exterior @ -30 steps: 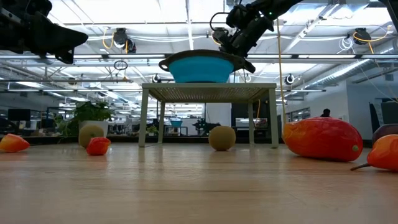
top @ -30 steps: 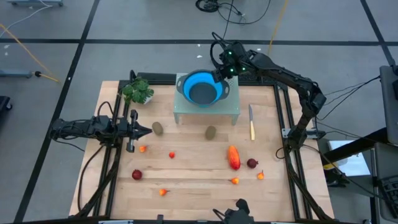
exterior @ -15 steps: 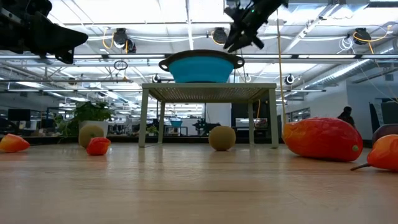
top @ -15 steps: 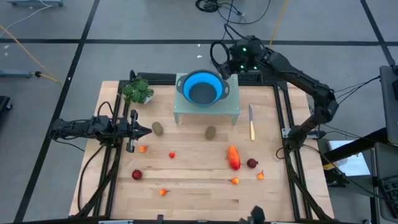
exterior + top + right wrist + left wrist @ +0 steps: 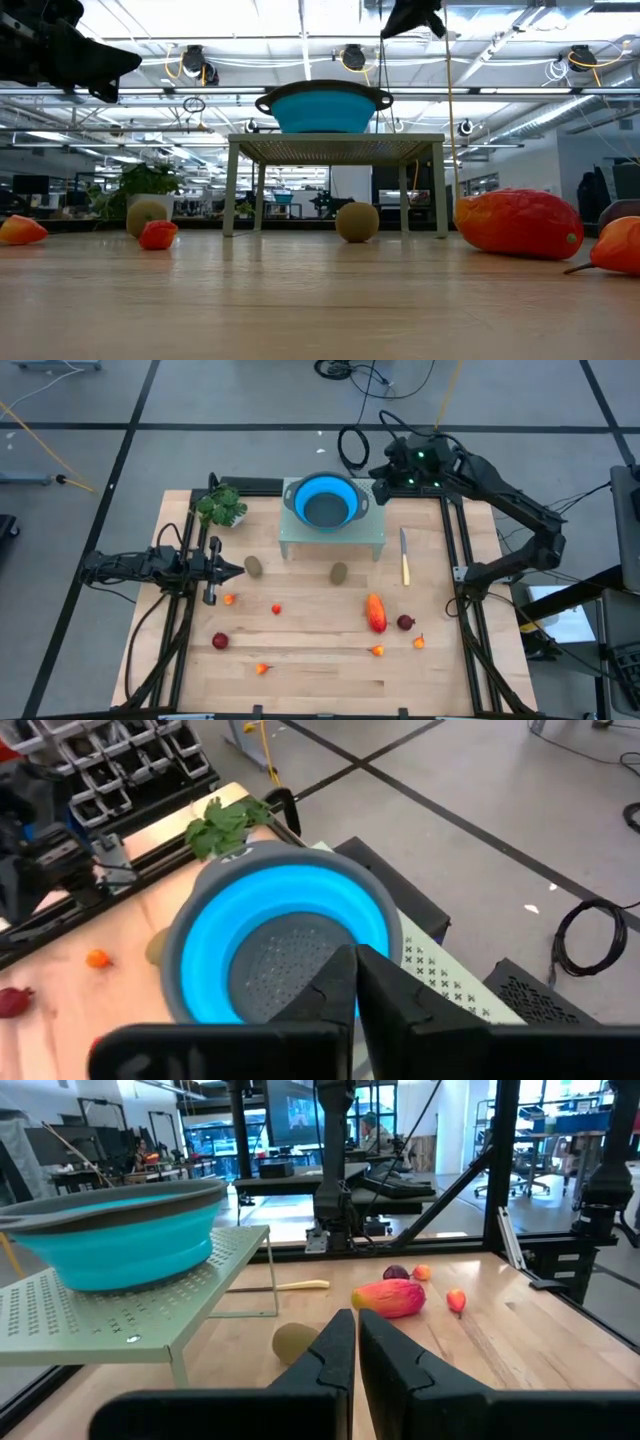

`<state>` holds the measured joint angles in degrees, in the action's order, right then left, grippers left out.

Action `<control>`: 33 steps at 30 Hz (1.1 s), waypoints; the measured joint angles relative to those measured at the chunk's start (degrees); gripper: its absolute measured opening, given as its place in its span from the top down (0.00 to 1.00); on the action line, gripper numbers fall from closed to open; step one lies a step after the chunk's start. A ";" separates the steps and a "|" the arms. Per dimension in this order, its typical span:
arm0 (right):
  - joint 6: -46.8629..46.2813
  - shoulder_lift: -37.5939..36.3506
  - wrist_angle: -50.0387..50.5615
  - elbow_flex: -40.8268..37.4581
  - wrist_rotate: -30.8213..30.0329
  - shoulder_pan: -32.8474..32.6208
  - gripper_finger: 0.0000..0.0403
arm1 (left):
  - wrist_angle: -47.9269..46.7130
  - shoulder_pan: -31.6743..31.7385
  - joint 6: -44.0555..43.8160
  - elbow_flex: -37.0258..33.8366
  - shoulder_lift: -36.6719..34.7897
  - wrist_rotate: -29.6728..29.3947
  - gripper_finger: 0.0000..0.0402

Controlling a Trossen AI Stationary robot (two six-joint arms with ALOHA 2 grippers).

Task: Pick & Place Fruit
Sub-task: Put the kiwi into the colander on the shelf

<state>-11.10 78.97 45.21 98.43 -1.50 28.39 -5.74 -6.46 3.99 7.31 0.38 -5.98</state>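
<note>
The fruit lies scattered on the wooden table: two brown kiwis (image 5: 254,567) (image 5: 339,572), a long orange-red piece (image 5: 375,612), two dark red round ones (image 5: 220,641) (image 5: 405,622), and several tiny orange-red ones such as (image 5: 277,609). My right gripper (image 5: 355,970) is shut and empty. It hovers high beside the right rim of the blue colander (image 5: 324,501), slanting down toward it. My left gripper (image 5: 355,1325) is shut and empty, level above the table's left side and just left of the left kiwi.
The colander sits on a pale green perforated stand (image 5: 365,538) at the table's far middle. A green leafy bunch (image 5: 222,506) lies at the far left. A yellow-handled knife (image 5: 404,556) lies right of the stand. Bare wood lies between the fruit pieces.
My right gripper has drawn away from the colander's right rim, rising and moving toward the table's right edge, and it has rolled a little. The colander has stayed on the stand.
</note>
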 joint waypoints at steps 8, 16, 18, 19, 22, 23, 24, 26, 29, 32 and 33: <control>0.22 -3.42 0.21 0.00 0.00 -3.56 1.00 | 0.02 -0.02 -1.64 0.00 -0.02 -0.02 0.95; -0.19 -8.28 -4.43 -7.30 -0.36 -7.51 1.00 | 0.00 0.00 -1.49 0.00 0.00 -0.02 0.95; -0.56 -10.36 -8.13 -11.21 -0.09 -8.31 1.00 | 0.00 0.00 -1.46 0.00 -0.02 -0.02 0.95; -0.94 -11.55 -10.09 -13.20 0.06 -8.78 1.00 | 0.00 -0.02 -1.34 0.00 -0.02 -0.03 0.95; -2.13 -15.49 -14.25 -18.84 0.07 -10.46 1.00 | 0.00 -0.01 -1.31 0.00 -0.01 -0.04 0.95; -2.58 -16.74 -15.33 -20.68 0.07 -11.14 1.00 | 0.00 -0.01 -1.31 0.00 -0.02 -0.03 0.95; -3.14 -17.99 -16.61 -22.55 0.07 -11.96 1.00 | 0.00 -0.01 -1.31 0.00 -0.01 -0.04 0.95; -4.05 -20.43 -19.16 -26.22 0.07 -13.55 1.00 | 0.00 -0.02 -1.31 0.00 -0.02 -0.04 0.95; -5.02 -24.05 -23.91 -31.37 0.11 -15.97 1.00 | 0.00 0.00 -1.29 0.00 -0.02 -0.04 0.95; -6.08 -27.37 -28.42 -36.08 0.07 -18.07 1.00 | 0.00 -0.01 -1.28 0.00 -0.01 -0.07 0.95; -6.34 -28.32 -29.33 -37.38 0.07 -18.63 1.00 | 0.00 0.00 -1.27 0.00 -0.01 -0.07 0.95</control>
<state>-17.44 50.65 15.87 61.05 -1.43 9.75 -5.74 -6.46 2.72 7.31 0.38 -6.04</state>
